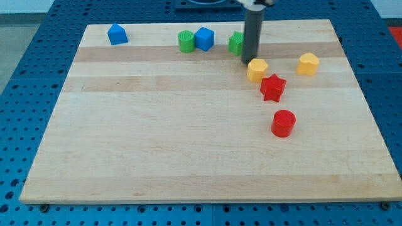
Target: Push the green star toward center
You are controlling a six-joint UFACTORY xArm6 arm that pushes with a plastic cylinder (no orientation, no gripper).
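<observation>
Camera view shows my arm coming down from the view's top edge as a straight dark rod [252, 34], standing upright, with its upper part cut off by the frame. My tip [249, 61] rests on the bench [157, 138], a pale wooden board lying on a blue perforated surface [25, 94]. There is no gripper on this arm, so nothing opens, closes or holds; the rod only touches what it is pressed against.

The green star [235, 43] sits near the view's top, right of the middle, and the rod hides its right side, so its shape is only partly readable. My tip is just to the right of and slightly below it; whether they touch I cannot tell. A yellow hexagonal block [257, 69] lies just below and to the right of my tip, very close to it. A red star [273, 88] sits below that block, nearly touching it, and a red cylinder [283, 123] stands further down. A second yellow block [308, 64] lies apart toward the view's right.

Along the top, left of the green star, a blue block [204, 38] touches a green cylinder [186, 41]. Another blue block [117, 34] sits alone near the top-left corner.
</observation>
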